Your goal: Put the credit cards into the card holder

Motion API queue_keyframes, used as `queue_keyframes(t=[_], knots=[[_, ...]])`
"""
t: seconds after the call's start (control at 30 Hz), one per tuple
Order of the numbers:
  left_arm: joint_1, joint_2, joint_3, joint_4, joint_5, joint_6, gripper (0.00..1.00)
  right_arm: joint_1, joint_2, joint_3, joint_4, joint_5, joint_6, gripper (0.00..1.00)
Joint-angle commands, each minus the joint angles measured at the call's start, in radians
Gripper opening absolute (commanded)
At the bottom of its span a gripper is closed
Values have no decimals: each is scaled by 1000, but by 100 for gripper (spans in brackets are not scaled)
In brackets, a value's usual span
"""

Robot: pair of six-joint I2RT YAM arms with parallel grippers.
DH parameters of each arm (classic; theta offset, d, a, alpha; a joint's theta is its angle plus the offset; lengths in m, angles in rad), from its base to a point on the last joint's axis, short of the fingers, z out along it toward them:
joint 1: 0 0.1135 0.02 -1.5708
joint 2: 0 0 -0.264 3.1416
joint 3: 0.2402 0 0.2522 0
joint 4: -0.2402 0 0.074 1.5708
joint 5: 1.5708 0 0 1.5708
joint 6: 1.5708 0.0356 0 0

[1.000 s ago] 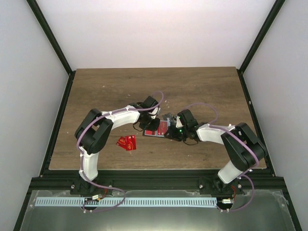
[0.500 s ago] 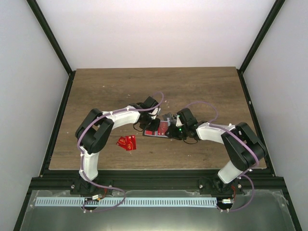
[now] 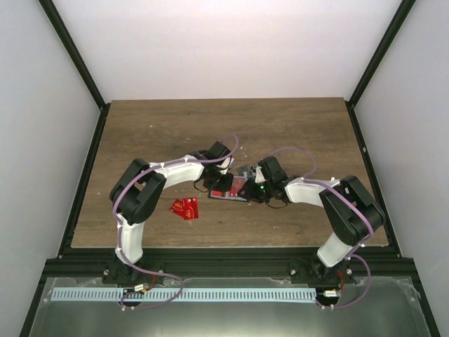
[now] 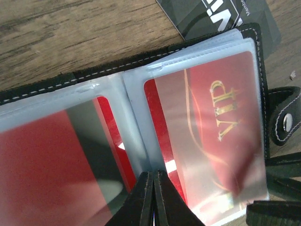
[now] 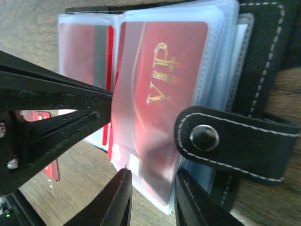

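Note:
The card holder [image 3: 226, 194] lies open mid-table, its clear sleeves facing up. A red VIP card [image 4: 211, 127] sits in the right sleeve and another red card [image 4: 47, 165] in the left one. My left gripper [image 4: 154, 175] is shut, with its tips pressed on the fold between the sleeves. My right gripper [image 5: 151, 178] stands a little open at the holder's right end, and the near end of the VIP card [image 5: 160, 94] and its sleeve lie in the gap. A dark grey card [image 4: 221, 19] lies just beyond the holder. Loose red credit cards [image 3: 184, 208] lie to the left.
The holder's black strap with a metal snap [image 5: 204, 136] hangs across the right sleeves beside my right fingers. My left gripper's dark body [image 5: 56, 108] fills the left of the right wrist view. Black frame rails [image 3: 84, 175] edge the table.
My right arm has edged slightly left toward the holder. The left arm and the cards have stayed put.

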Motion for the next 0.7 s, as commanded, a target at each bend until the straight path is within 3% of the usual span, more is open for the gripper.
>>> queue_keyframes(t=[0.0,0.4,0.67], knots=[[-7,26,-40,14,18,12,4,0,-2,-7,110,-89,19,27],[-5,1,-56,17,5,4,4,0,39,41,141,-166,15,27],[19,-131,-118,39,-60,-53,4,2,77,92,94,-166,-6,27]])
